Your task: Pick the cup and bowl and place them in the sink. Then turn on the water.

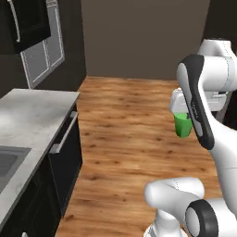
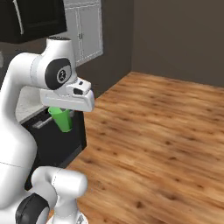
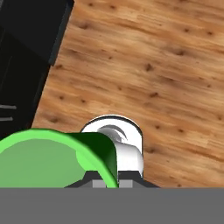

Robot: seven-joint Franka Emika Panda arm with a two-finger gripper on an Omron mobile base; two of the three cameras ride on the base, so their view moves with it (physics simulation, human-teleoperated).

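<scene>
Holding the cup point(image 1: 183, 125) aloft over wooden floor point(image 1: 125, 139), my claw point(image 3: 107, 181) pinching its rim wall. Item: light, stiff, smooth plastic, likely slippery. Sink point(image 1: 9, 162) lies left, in the counter point(image 1: 32, 111).

The white arm point(image 1: 217, 139) is raised from its base and folded at the elbow, with the forearm bent back so that the hand is carried high in front of the body, above the floor. The hand is held pointing downward. The gripper point(image 3: 111, 177) is seen closed, its fingers point(image 3: 124, 179) clamped on the rim of the cup point(image 1: 182, 126), which is hung upright beneath the hand.
</scene>
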